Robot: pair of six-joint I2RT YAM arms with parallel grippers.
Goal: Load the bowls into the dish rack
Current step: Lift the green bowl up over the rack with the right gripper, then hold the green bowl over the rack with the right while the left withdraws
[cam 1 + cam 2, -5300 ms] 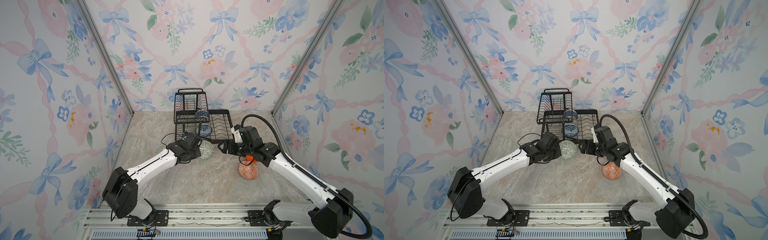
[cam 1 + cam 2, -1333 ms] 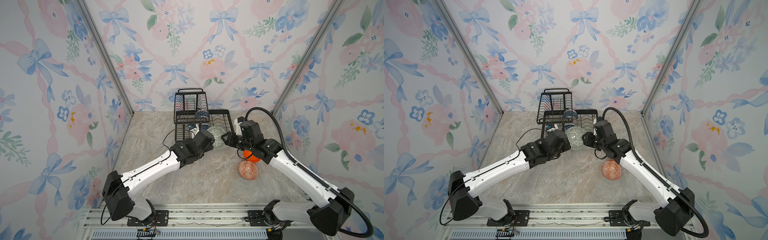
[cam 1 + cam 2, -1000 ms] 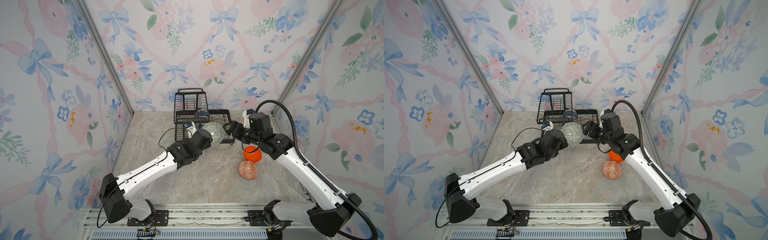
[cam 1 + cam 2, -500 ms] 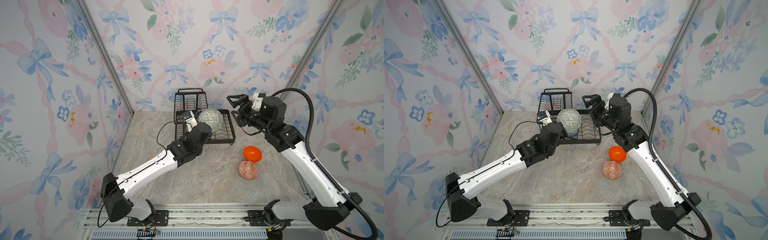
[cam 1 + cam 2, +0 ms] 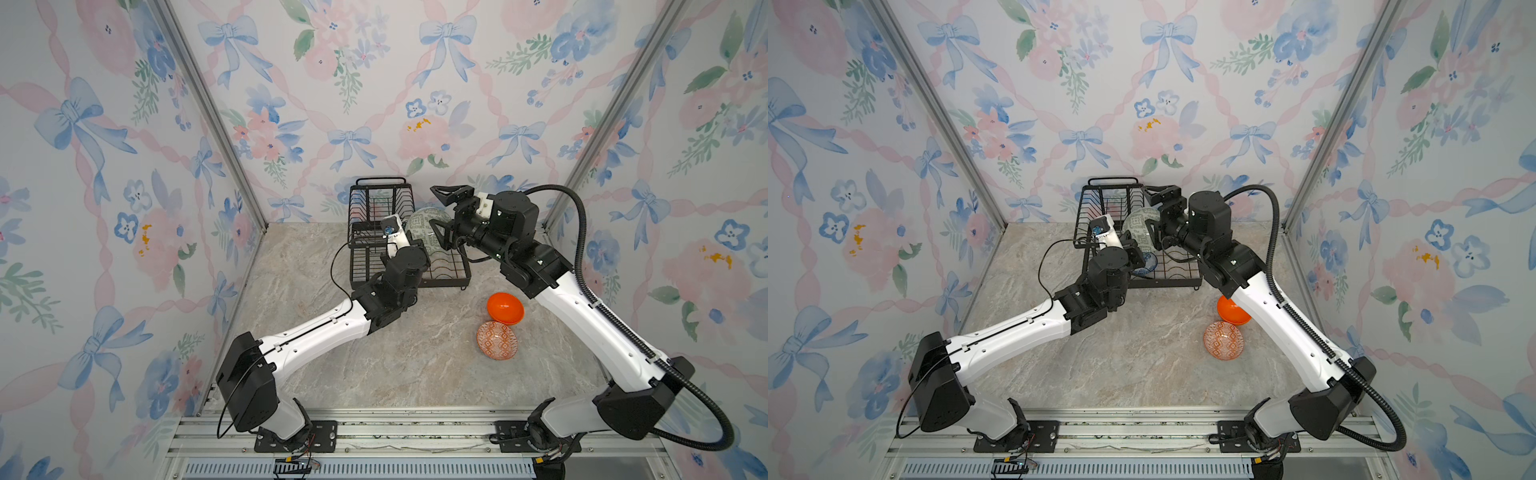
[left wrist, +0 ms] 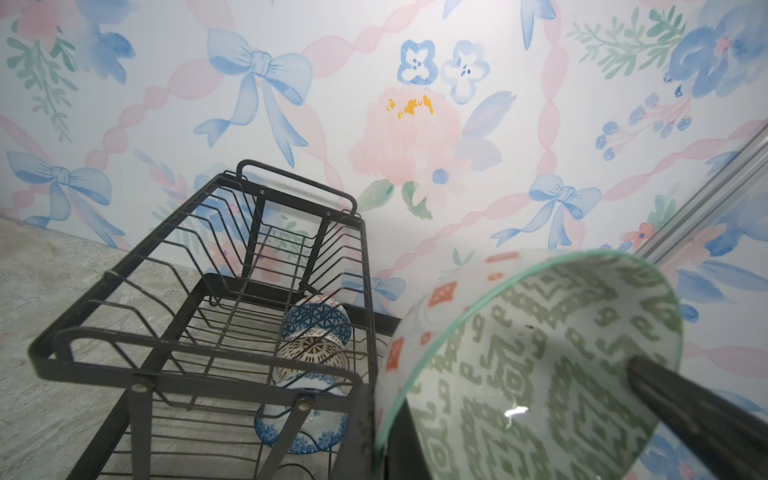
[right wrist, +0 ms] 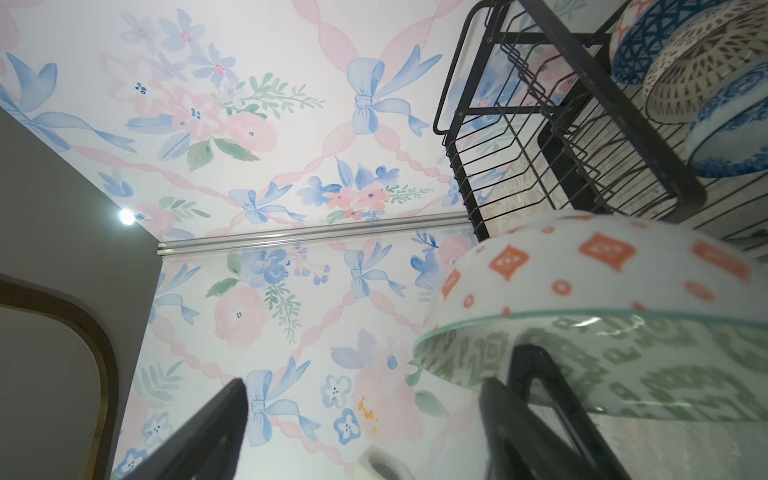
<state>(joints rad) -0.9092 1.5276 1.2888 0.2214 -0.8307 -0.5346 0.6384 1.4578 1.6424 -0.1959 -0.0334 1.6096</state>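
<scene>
Two-arm cell seen from above, with wrist details. The rack (image 5: 365, 266) stands at 12 o'clock on the marble table (image 5: 374, 374), against the floral wall (image 5: 374, 83). Its raised basket (image 5: 370, 203) lies at 9 o'clock of its flat tray (image 5: 453, 272). The left gripper (image 5: 1137, 254) is clenched on the rim of the green bowl (image 5: 427, 232), holding it on edge in the air above the tray, at 3 o'clock of the basket. In the left wrist view one finger (image 6: 690, 411) lies inside this bowl; the inner face carries a green geometric print and the outer face orange diamonds on white. The right gripper (image 5: 436, 210) is at 3 o'clock of the green bowl, its jaws spread wide with nothing between them. In the right wrist view one finger (image 7: 536, 407) stands in front of the bowl's rim, and contact cannot be judged. Three bowls stand on edge, packed in a row in the tray: the navy bowl (image 6: 318, 320), the brown bowl (image 6: 311, 353) and the floral bowl (image 6: 299, 428). On the table at 4 o'clock of the rack rests the orange bowl (image 5: 505, 307), with the patterned bowl (image 5: 497, 340) just at 6 o'clock of it; whether these two touch cannot be told. A blue mark on the left wrist camera (image 5: 395, 239) is too small to read.
</scene>
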